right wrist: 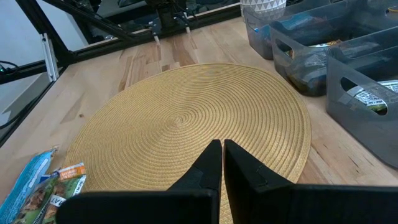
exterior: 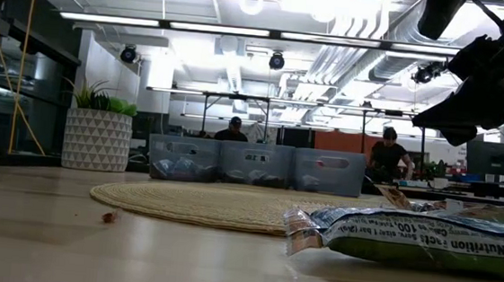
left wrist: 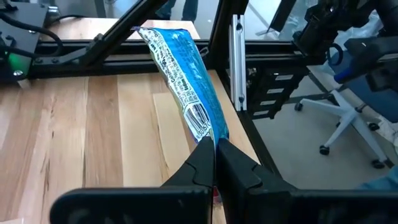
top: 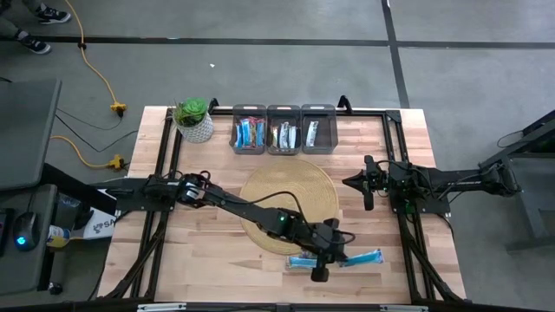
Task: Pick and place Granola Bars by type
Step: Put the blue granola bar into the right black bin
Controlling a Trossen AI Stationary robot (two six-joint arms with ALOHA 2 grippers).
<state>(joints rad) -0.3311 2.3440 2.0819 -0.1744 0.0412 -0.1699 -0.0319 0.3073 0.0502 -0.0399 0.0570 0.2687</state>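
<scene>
Pinching the end of a blue granola bar [left wrist: 186, 87], the left gripper [left wrist: 214, 165] sits over the counter's [top: 208, 260] front part, fingers pressed together on the wrapper. Another blue bar [top: 362, 257] lies just beside it. Beside the woven mat [right wrist: 186, 118], the right gripper [right wrist: 222, 163] waits, fingers pressed together. Three grey bins [top: 284, 130] hold sorted bars.
</scene>
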